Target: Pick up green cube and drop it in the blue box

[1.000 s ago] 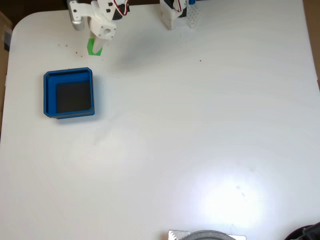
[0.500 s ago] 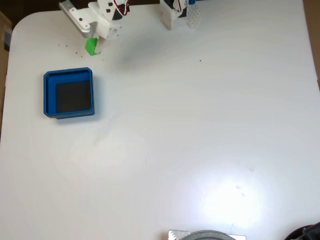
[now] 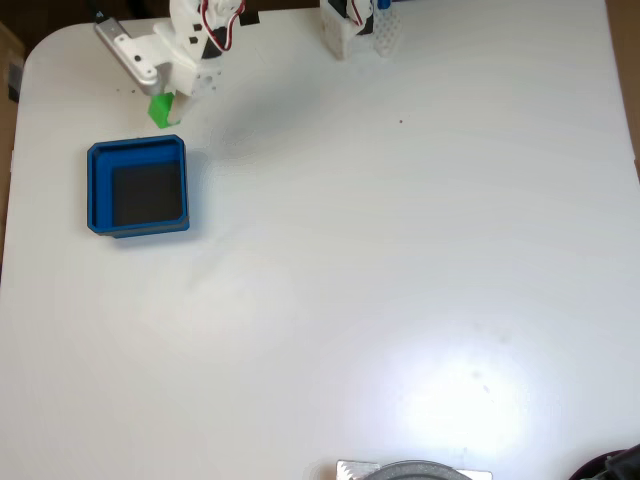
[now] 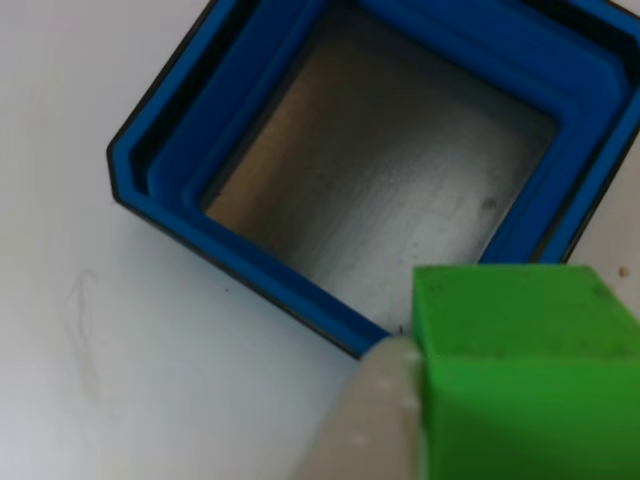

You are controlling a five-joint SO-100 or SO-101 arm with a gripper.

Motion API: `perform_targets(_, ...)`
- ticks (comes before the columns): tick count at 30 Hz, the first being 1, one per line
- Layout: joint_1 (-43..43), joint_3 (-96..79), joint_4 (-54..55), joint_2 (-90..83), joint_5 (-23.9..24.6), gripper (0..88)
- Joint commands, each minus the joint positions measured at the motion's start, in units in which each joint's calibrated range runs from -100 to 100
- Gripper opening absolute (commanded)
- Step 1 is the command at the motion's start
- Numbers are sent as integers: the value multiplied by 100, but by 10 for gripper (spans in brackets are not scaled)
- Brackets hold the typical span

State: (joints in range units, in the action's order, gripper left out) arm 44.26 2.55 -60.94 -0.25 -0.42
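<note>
In the fixed view the white arm reaches toward the far left corner of the white bench (image 3: 400, 260), and its hand (image 3: 160, 108) is clamped on the green cube (image 3: 160, 109), which hangs just beyond the far edge of the blue box (image 3: 137, 150), a little right of the box's middle. The blue box sits on the left side of the bench, its dark floor bare. In the other view the green cube (image 4: 525, 370) fills the lower right with one pale finger (image 4: 365, 420) pressed against its left face, and the blue box (image 4: 200, 120) lies below and beyond it.
</note>
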Motion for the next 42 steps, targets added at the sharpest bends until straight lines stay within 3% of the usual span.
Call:
perform_targets(1, -52, 1235, 89, 677, -15, 46)
perform_targets(10, -212, 2079, 204, 1664, -15, 46)
perform_targets(21, -266, 2043, 1875, 2467, 15, 46)
perform_targets(42, -212, 2025, 1891, 2834, 20, 55)
